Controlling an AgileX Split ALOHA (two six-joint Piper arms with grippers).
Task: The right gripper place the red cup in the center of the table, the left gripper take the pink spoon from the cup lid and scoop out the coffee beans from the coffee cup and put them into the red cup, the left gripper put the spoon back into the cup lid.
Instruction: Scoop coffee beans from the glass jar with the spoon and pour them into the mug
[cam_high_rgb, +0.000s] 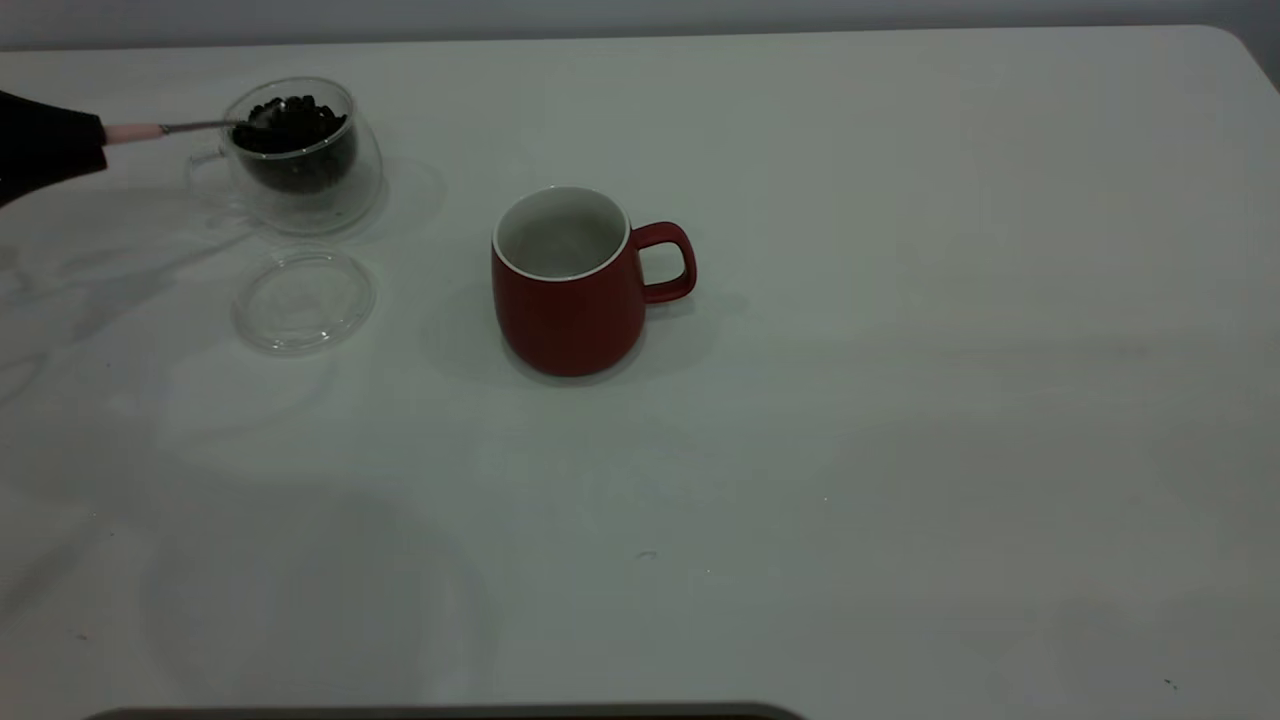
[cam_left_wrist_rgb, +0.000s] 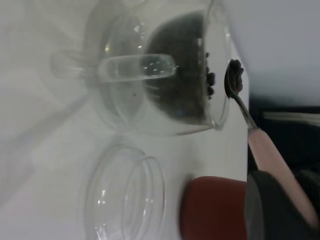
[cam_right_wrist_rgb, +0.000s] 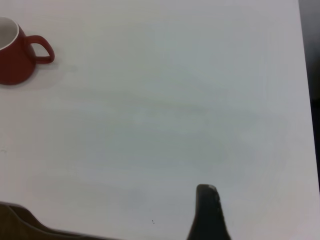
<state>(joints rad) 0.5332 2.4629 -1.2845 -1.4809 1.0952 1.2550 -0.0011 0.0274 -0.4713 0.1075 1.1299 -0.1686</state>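
White and plain, the table (cam_high_rgb: 900, 400) fills nearly everything I can see, with a pale wall behind its far edge and a rounded corner at the far right.

Close to the far left corner stands the coffee cup (cam_high_rgb: 300, 155), clear glass, upright, with the coffee beans (cam_high_rgb: 295, 130) heaped dark inside it. Its clear handle points toward the left edge. Just in front of it, toward the near edge and apart from it, the cup lid (cam_high_rgb: 303, 298) lies flat on the table with nothing on it.

From the left edge the left gripper (cam_high_rgb: 45, 145) reaches in, a black bulk only partly in view. It is pinching the pale handle of the pink spoon (cam_high_rgb: 175, 128), which runs out roughly level toward the glass. The metal bowl of the spoon sits at the cup's mouth, right over the heap. In the left wrist view a few beans appear to lie in the spoon's bowl, just beside the rim.

Toward the middle of the table, well clear of the glass and the lid, the red cup (cam_high_rgb: 570, 285) stands upright, its white inside empty as far as I can see and its loop handle turned toward the right edge.

The right gripper (cam_right_wrist_rgb: 207, 212) hangs off over the right part of the table, far from the red cup. Only one dark fingertip shows, so I cannot tell how its fingers are set.
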